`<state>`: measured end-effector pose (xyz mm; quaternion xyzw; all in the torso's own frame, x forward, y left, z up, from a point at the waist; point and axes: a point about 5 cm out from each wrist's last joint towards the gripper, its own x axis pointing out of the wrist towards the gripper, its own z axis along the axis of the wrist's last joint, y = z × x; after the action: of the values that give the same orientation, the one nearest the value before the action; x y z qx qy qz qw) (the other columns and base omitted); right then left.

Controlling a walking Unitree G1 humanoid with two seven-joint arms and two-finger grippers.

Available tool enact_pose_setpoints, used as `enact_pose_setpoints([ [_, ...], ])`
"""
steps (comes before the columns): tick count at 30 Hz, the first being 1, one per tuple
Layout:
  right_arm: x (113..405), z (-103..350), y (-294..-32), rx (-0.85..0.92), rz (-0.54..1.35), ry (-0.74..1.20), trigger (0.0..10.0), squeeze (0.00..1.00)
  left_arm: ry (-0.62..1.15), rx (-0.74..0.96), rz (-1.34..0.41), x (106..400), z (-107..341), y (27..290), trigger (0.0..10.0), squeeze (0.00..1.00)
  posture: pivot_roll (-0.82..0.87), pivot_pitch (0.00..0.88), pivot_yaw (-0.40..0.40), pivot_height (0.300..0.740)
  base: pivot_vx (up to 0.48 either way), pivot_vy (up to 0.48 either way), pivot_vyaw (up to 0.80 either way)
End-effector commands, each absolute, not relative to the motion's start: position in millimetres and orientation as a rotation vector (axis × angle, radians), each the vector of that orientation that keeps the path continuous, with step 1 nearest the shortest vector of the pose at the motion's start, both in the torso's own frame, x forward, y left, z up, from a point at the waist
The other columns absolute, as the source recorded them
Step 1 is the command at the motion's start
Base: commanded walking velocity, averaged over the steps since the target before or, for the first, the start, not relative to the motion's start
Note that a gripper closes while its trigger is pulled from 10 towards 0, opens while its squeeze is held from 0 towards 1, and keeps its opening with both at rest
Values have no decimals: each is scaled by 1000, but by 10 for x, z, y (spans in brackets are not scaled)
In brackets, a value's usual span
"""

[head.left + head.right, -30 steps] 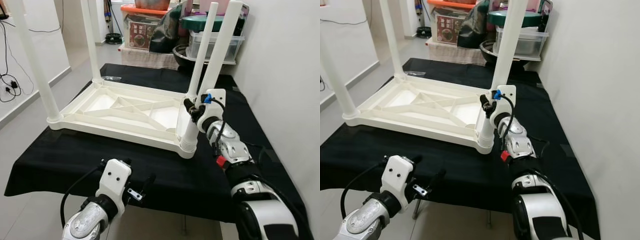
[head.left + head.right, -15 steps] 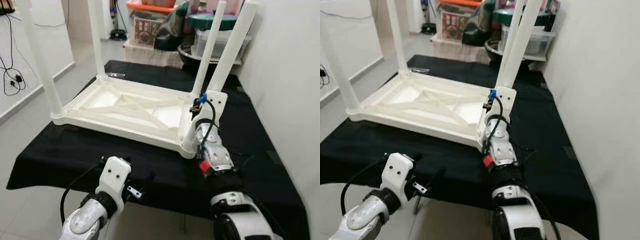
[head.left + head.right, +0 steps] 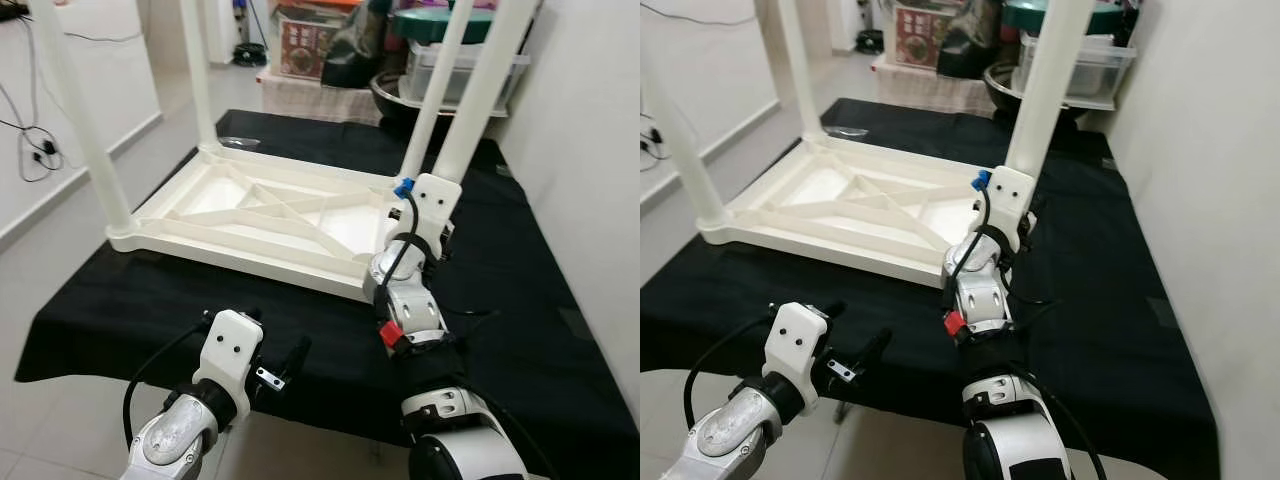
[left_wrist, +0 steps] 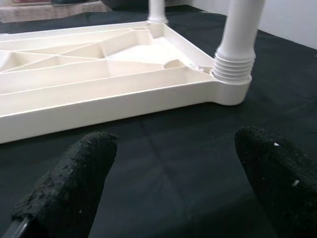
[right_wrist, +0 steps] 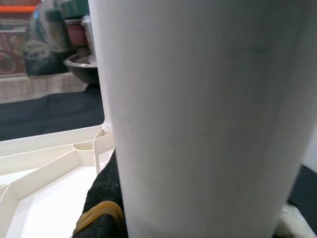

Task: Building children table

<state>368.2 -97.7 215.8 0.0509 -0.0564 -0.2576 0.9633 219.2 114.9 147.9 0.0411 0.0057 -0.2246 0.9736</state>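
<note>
The white children's table point(image 3: 260, 215) lies upside down on a black-covered table point(image 3: 120, 300), its legs standing upright. My right gripper point(image 3: 1025, 190) is shut on the near right leg point(image 3: 480, 90), a little above its ribbed base at the corner. In the right wrist view that leg point(image 5: 198, 114) is very close, with one black finger point(image 5: 106, 198) pressed against its side. My left gripper point(image 3: 275, 345) hangs low at the front edge of the cloth. It is open with nothing between its fingers point(image 4: 74, 183), facing the near right corner point(image 4: 230, 79).
Storage boxes and a metal bowl point(image 3: 440, 70) are stacked behind the table. A white wall point(image 3: 590, 150) runs close along the right. Bare floor and a wall with hanging cables point(image 3: 35, 150) lie to the left.
The whole view has shifted. My right forearm now lies more directly below the near right leg, with the gripper still on it. The left gripper has hardly moved.
</note>
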Motion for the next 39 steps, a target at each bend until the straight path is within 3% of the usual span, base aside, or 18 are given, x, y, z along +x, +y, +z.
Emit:
enact_pose_setpoints([
  [1, 3665, 2301, -663, 218, -392, -133, 10000, 0, 18, 79, -435, 2226, 1456, 1168, 10000, 0, 133, 73, -76, 740, 0, 0, 0],
  [11, 3741, 2788, -1067, 317, -296, -279, 10000, 0, 17, 44, -422, 2306, 1463, 1155, 10000, 0, 113, 42, -76, 740, 0, 0, 0],
  [12, 3740, 2884, -1129, 334, -239, -315, 10000, 0, 10, 41, -422, 2336, 1476, 1147, 10000, 1000, 111, 32, -78, 740, 0, 0, 0],
  [18, 3700, 2903, -1141, 417, -10, -311, 10000, 0, -51, 103, -413, 2490, 1600, 1158, 10000, 1000, 107, 7, -76, 740, 0, 0, 0],
  [19, 3685, 2874, -1119, 424, 32, -300, 10000, 0, -66, 141, -411, 2533, 1626, 1166, 10000, 169, 106, 0, -76, 740, 0, 0, 0],
  [20, 3685, 2874, -1119, 424, 32, -300, 10000, 0, -66, 141, -411, 2533, 1626, 1166, 10000, 169, 106, 0, -76, 740, 0, 0, 0],
  [21, 3661, 2831, -1088, 434, 73, -284, 10000, 0, -78, 182, -418, 2589, 1652, 1172, 10000, 0, 102, 0, -74, 740, 0, 0, 0],
  [30, 3497, 2554, -931, 499, 212, -180, 10000, 0, -173, 352, -449, 2984, 1815, 1099, 10000, 0, 91, 0, -71, 740, 0, 0, 0],
  [39, 3367, 2490, -812, 530, 289, -140, 10000, 0, -178, 355, -518, 3197, 1776, 877, 10000, 0, 83, 0, -61, 740, 0, 0, 0],
])
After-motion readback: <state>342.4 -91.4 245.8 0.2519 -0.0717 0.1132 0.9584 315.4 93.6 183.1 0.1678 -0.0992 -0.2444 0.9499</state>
